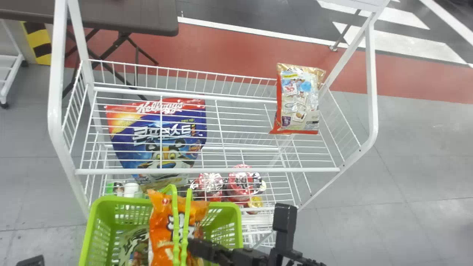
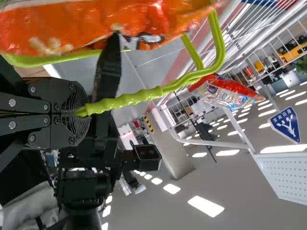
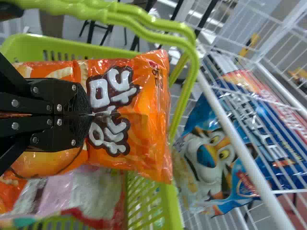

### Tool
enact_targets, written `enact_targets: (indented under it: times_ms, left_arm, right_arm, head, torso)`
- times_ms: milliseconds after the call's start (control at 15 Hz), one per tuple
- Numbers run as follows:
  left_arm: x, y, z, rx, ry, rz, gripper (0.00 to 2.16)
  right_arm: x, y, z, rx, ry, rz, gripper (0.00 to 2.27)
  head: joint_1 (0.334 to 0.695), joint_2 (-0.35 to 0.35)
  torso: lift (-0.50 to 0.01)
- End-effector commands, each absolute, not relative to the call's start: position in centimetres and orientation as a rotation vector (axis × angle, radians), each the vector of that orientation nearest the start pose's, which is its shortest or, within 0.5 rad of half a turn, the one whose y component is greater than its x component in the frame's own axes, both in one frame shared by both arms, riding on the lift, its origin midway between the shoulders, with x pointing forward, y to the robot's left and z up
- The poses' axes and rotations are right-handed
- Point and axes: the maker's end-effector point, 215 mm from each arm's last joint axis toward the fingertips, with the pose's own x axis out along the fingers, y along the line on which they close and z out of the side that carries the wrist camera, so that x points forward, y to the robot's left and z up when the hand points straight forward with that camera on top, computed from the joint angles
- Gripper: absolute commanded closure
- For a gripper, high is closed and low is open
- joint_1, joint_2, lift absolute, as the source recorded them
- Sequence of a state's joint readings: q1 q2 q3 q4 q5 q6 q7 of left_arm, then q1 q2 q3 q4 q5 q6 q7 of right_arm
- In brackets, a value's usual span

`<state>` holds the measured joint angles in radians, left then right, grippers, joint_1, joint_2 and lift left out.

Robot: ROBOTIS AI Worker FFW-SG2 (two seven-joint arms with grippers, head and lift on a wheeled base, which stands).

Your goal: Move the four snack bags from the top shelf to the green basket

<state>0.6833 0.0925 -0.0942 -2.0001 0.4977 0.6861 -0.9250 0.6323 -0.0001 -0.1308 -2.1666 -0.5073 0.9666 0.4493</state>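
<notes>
Head view, lower left: orange snack bag over green basket, right pincer clamped on it, presumably so it drops inside rim. Left pincer together round basket handle, likely to steady basket. Green-toned bag lies inside. Upper right: red-edged bag on top shelf, awaiting transfer.

In the head view, you are losing the near side of the green basket and the lower end of the orange bag past the bottom edge. The handles and your right hand are hiding parts of that bag, which is covering much of a greenish bag. Red-topped packs below the shelf are looking too blurred to identify.
</notes>
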Motion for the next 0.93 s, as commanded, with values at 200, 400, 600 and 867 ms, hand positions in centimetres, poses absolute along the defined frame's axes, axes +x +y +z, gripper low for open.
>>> enact_targets:
  times_ms: [200, 400, 600, 867]
  left_arm:
    - [19.6, -1.5, -44.3, -0.852, 0.697, -1.067, 1.78]
    - [19.6, -1.5, -44.4, -0.846, 0.699, -1.064, 1.78]
    - [19.5, -1.5, -44.5, -0.846, 0.701, -1.062, 1.78]
    - [19.6, -1.4, -44.5, -0.847, 0.699, -1.06, 1.78]
  right_arm:
    - [27.5, -10.4, -50.0, 0.655, 0.863, 0.495, 1.89]
    - [26.0, -10.9, -50.8, 0.62, 0.925, 0.485, 0.0]
    - [25.6, -12.2, -50.7, 0.558, 0.927, 0.455, 0.06]
    - [27.1, -16.1, -50.7, 0.474, 0.886, 0.356, 0.06]
  head:
    - [0.695, -0.291]
    - [0.695, -0.308]
    - [0.695, -0.338]
    - [0.695, -0.35]
  torso:
    - [0.0]
    - [0.0]
    - [0.0]
    - [0.0]
